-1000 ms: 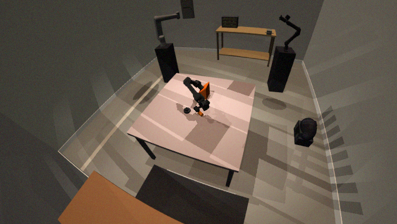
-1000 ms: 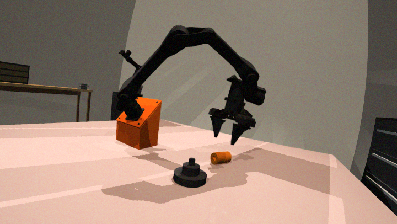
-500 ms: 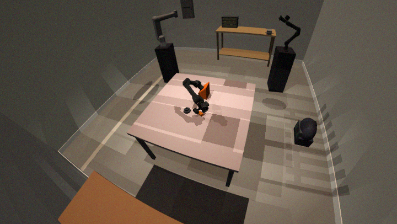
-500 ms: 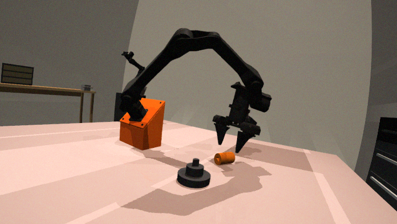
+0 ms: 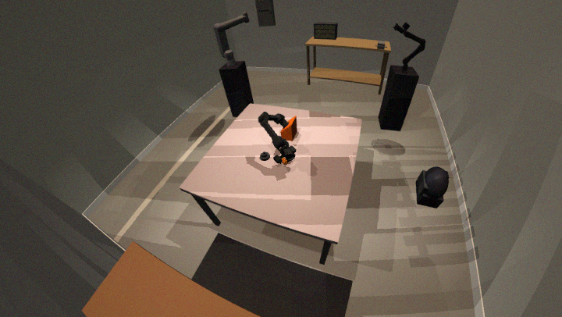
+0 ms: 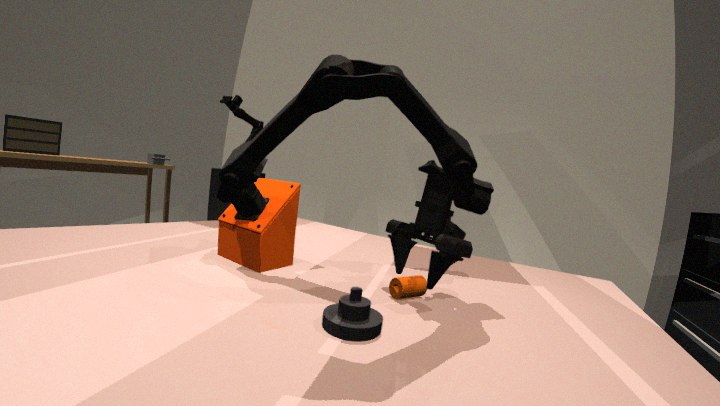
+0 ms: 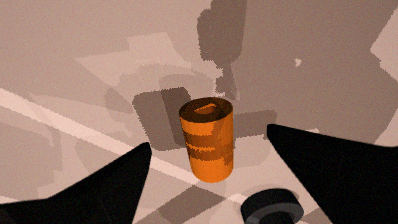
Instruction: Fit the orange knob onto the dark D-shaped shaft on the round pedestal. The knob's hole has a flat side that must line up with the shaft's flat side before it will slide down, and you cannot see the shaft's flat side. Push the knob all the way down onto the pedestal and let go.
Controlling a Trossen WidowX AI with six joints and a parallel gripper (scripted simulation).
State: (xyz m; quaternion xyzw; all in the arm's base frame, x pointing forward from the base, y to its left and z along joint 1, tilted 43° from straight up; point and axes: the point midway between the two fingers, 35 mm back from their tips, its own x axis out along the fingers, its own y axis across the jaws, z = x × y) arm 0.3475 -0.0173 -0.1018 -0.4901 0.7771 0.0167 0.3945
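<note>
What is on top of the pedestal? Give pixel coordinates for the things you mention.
Only its bare dark shaft [image 6: 356, 294] stands on the pedestal [image 6: 330, 325] [image 7: 272, 196]; the knob [image 6: 408, 286] [image 7: 210, 145] lies beside it. The pedestal's underside and far side are hidden.

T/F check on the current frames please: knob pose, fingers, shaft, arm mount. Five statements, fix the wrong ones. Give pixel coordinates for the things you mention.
1. The orange knob [image 5: 284, 160] [image 6: 408, 286] [image 7: 210, 145] lies on its side on the table. True.
2. The gripper [image 5: 281, 160] [image 6: 414, 281] [image 7: 208, 138] is shut on the knob. False: its fingers stand apart, with nothing gripped.
3. The shaft [image 6: 355, 293] on the round pedestal [image 5: 264, 156] [image 6: 352, 328] [image 7: 272, 202] has no knob on it. True.
4. The arm is mounted on a blue block. False: the block [image 5: 289, 131] [image 6: 277, 242] is orange.
5. The knob is touching the pedestal. False: there is a gap between them.
</note>
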